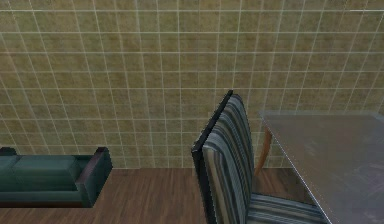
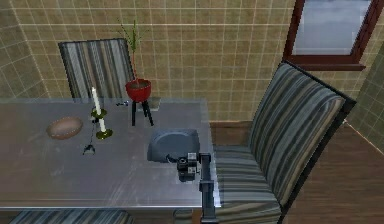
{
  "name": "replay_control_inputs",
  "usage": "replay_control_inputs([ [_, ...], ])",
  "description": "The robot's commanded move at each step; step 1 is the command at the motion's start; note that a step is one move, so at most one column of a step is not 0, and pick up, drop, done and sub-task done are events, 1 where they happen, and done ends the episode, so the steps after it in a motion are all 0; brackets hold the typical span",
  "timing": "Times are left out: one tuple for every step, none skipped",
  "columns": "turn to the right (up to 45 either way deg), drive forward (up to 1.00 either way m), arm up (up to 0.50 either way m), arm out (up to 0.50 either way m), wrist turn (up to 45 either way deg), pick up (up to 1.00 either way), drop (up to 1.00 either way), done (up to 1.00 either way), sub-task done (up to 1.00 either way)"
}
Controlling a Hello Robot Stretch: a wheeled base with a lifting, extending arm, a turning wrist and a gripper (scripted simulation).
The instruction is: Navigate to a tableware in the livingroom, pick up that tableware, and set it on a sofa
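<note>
In the arm side view a grey bowl (image 2: 165, 144) sits on the grey table (image 2: 60, 175) near its right edge. The dark arm comes up from the bottom edge, and the gripper (image 2: 182, 161) is at the bowl's near rim. The bowl rests on the table at the fingers, so I cannot tell whether the gripper holds anything. In the forward view a dark green sofa (image 1: 50, 175) stands low at the left against the tiled wall.
On the table stand a white candle in a holder (image 2: 97, 112), a tan round thing (image 2: 65, 127), a small dark object (image 2: 88, 150) and a red potted plant (image 2: 138, 88). Striped chairs (image 2: 295, 130) (image 2: 95, 68) flank the table. A striped chair (image 1: 230, 165) and the table's corner (image 1: 340, 160) fill the forward view's right.
</note>
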Motion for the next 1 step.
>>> replay_control_inputs([
  [0.0,0.00,0.10,0.00,0.0,0.00,0.00,0.00,0.00],
])
